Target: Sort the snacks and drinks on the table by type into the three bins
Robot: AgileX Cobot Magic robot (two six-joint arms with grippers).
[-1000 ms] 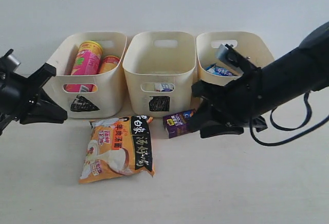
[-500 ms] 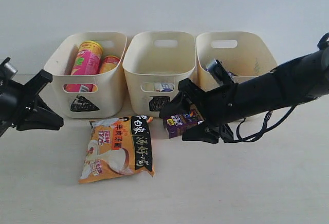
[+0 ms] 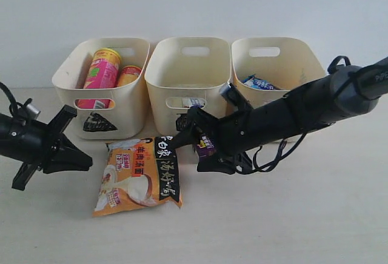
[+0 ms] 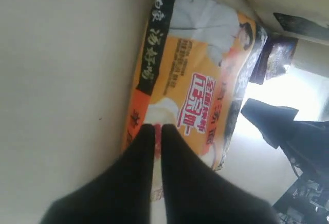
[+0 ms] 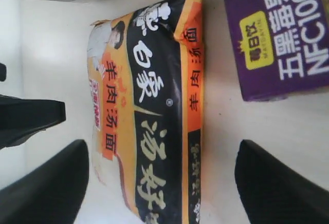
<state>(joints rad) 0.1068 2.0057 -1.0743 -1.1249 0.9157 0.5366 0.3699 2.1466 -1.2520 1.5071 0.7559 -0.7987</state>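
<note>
- Along the back edge of the table [image 3: 273, 215] three cream bins stand in a row, close side by side.
- The triangle bin [image 3: 130, 103], nearest the left edge, holds a pink chip tube [image 3: 100, 73] and a yellow chip tube [image 3: 128, 75], both standing roughly upright.
- The middle bin [image 3: 188, 73] shows a black scribbled square on its front wall, partly hidden by the right arm; a blue-and-white carton [image 3: 194, 102] shows through its slot handle.
- The third bin [image 3: 273, 70], nearest the right edge, holds a blue packet [image 3: 260, 83]; its mark is hidden behind the arm.
- An orange-and-white packet [image 3: 138, 176] [image 4: 195, 80] [image 5: 154, 106] lies flat on the table in front of the triangle and middle bins.
- A dark purple carton [image 3: 205, 146] [image 5: 280, 39] lies on the table in front of the middle bin, just beside the packet's back corner and apart from it.
- The left gripper [image 3: 90, 165] [image 4: 158, 127] sits low near the left edge, its fingers pressed together with nothing between them, tips pointing at the packet's near end.
- The right gripper [image 3: 191, 152] [image 5: 162, 149] reaches across from the right edge, fingers spread wide over the black-panelled side of the packet, with the purple carton beside one finger; whether it touches anything I cannot tell.
</note>
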